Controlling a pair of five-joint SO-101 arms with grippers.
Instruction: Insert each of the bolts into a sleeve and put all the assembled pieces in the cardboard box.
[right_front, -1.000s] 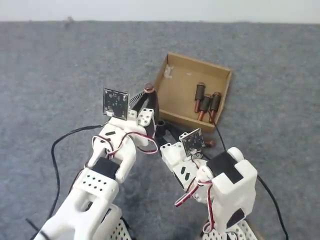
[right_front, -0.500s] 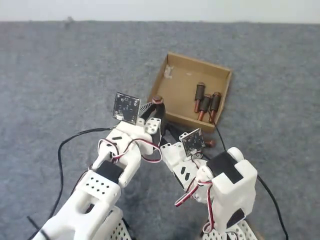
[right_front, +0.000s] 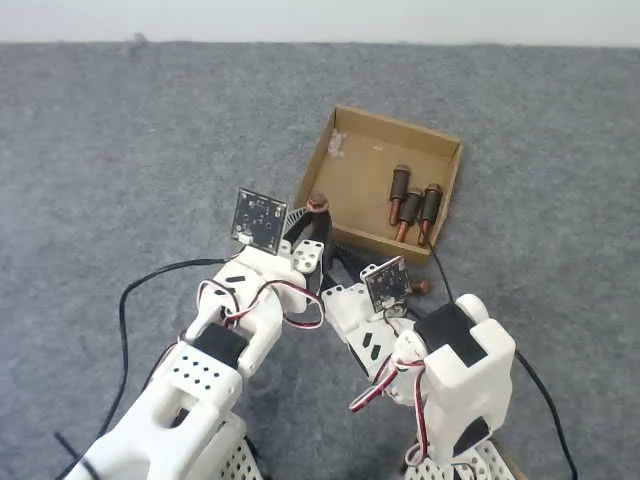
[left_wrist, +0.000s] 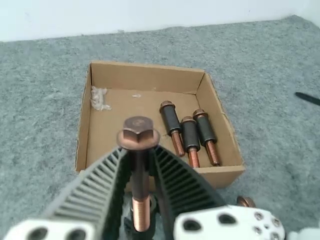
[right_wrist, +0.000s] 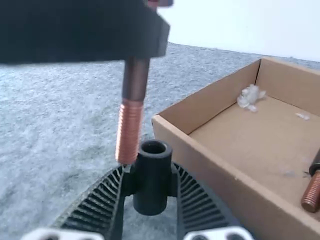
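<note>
1. Desk (right_front: 120, 150): covered in grey carpet-like cloth, it carries both arms and the box.
2. Cardboard box (right_front: 355, 185): open-topped, it sits just beyond the two hands.
3. Left hand (left_wrist: 139, 152): closed around the shank of a copper bolt (left_wrist: 138, 134), it holds the bolt upright, head up, near the box's near wall.
4. Right hand (right_wrist: 150, 175): clamped on a black sleeve (right_wrist: 151, 182), it holds the sleeve upright with its bore facing up, just in front of the box.
5. Three assembled pieces (right_front: 412, 208): they lie side by side inside the box, toward one side wall.
6. Held bolt: its threaded tip hangs just beside the sleeve's mouth, not inside it.
7. Loose bolt (left_wrist: 245, 201): it lies on the desk just outside the box's near wall.
</note>
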